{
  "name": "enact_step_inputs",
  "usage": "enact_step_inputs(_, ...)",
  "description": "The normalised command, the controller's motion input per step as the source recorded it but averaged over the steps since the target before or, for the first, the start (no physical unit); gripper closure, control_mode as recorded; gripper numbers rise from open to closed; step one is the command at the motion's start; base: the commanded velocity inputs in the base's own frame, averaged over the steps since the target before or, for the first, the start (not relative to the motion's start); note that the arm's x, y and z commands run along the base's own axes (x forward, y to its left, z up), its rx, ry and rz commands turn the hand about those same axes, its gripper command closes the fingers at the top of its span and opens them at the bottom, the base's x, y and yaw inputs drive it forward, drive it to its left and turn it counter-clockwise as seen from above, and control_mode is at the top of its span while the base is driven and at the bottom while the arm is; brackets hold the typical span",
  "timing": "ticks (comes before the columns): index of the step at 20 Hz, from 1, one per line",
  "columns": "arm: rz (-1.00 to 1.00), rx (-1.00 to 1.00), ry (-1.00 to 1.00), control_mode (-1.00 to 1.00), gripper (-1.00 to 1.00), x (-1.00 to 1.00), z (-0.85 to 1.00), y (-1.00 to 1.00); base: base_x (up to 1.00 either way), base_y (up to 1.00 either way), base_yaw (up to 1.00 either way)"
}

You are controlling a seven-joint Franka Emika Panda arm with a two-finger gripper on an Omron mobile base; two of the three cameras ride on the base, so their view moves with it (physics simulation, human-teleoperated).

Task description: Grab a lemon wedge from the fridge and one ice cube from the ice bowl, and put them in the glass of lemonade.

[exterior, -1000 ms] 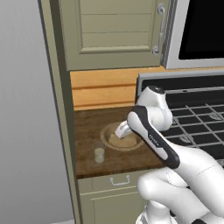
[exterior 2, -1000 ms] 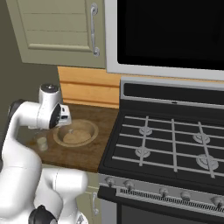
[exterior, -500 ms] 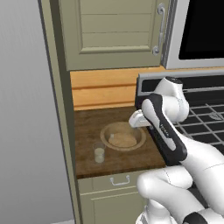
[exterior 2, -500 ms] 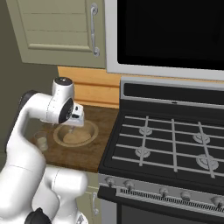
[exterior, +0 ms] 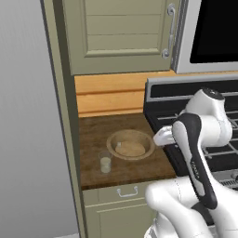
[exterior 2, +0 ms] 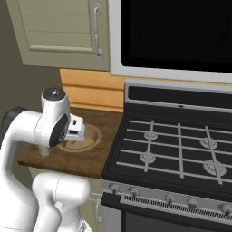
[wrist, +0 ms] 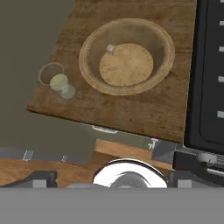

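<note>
While the gripper hangs wide open and empty just right of the ice bowl, the glass of lemonade stands near its left rim, seemingly without wedge or ice, so both fetches remain.

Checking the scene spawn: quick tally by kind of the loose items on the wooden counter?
Bowl: 1, ice bowl
Glass: 1, glass of lemonade
Ice cube: 1, small clear cube inside the bowl
Total: 3
</note>
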Motion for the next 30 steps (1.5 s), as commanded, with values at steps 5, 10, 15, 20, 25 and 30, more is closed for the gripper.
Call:
enact_step_inputs(5,0.06,-0.18,-0.06,-1.00,-1.00,-0.56,0.49,0.07,0.00,0.00,0.00)
enact_step_inputs(10,-0.01,-0.08,0.05,-1.00,-1.00,0.10,0.56,0.25,0.00,0.00,0.00)
enact_step_inputs(15,0.01,0.00,-0.06,-1.00,-1.00,-0.11,0.03,0.00,0.00,0.00,0.00)
enact_step_inputs(20,0.00,0.00,0.00,-1.00,-1.00,0.00,0.00,0.00,0.00,0.00,0.00)
enact_step_inputs(25,0.00,0.00,0.00,1.00,-1.00,-0.08,0.00,0.00,-0.76,0.00,-0.03)
enact_step_inputs(30,0.00,0.00,0.00,1.00,-1.00,0.00,0.00,0.00,-1.00,0.06,-0.01)
